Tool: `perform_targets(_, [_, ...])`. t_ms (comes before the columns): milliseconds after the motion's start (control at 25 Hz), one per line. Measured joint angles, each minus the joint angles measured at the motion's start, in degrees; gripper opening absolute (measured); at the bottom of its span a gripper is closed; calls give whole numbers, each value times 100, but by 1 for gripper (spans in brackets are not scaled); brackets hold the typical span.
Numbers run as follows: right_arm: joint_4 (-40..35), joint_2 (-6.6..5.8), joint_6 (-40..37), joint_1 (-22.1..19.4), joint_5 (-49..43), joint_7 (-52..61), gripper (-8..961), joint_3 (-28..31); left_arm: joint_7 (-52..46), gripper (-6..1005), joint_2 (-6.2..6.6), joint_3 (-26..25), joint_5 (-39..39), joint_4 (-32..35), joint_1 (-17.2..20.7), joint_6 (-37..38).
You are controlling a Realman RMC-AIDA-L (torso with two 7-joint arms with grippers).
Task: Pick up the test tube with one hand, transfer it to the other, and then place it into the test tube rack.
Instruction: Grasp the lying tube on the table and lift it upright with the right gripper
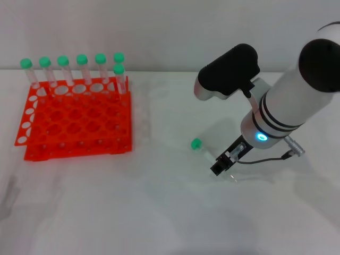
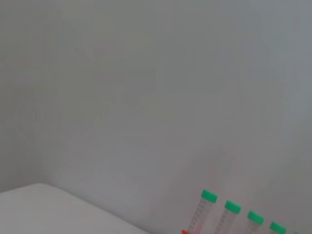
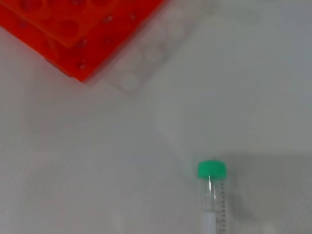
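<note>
Green-capped test tube tip hidden under right gripper.

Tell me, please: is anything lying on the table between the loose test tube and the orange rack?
No. In the head view, only bare white table separates the test tube from the test tube rack. The right wrist view shows the same.

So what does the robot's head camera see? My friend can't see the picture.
The right gripper reaches down at a green-capped test tube lying on the white table. Left of it, an orange rack holds seven more tubes.
</note>
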Motion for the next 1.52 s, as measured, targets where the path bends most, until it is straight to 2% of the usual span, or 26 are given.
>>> perform_targets(280, [492,-1,-174,154,407,-181,678,-10,3,809,18,-39,-36,-13,-17,-5])
perform_targets(600, [658,-1,-267,216,451,-200,545,-35,4,804,30,-50,-52,18,-87,-6])
perform_targets(800, [828,-1,-305,296,452,-200,343,-56,4,801,37,-50,-105,23,-87,-6])
perform_targets(1200, [737,-7,-394,290,452,-372,201,-57,4,794,39,-50,-169,30,-87,-9])
perform_targets(1360, [282,-39,-427,-3,455,-693,183,325,5,791,39,-50,-182,35,-87,-32])
perform_targets(1480, [-403,-33,-489,-552,507,-1203,179,902,51,789,38,-50,-243,40,-88,-49])
perform_targets(1520, [-752,-35,-609,-879,605,-1478,178,1153,79,788,37,-49,-269,40,-86,-54])
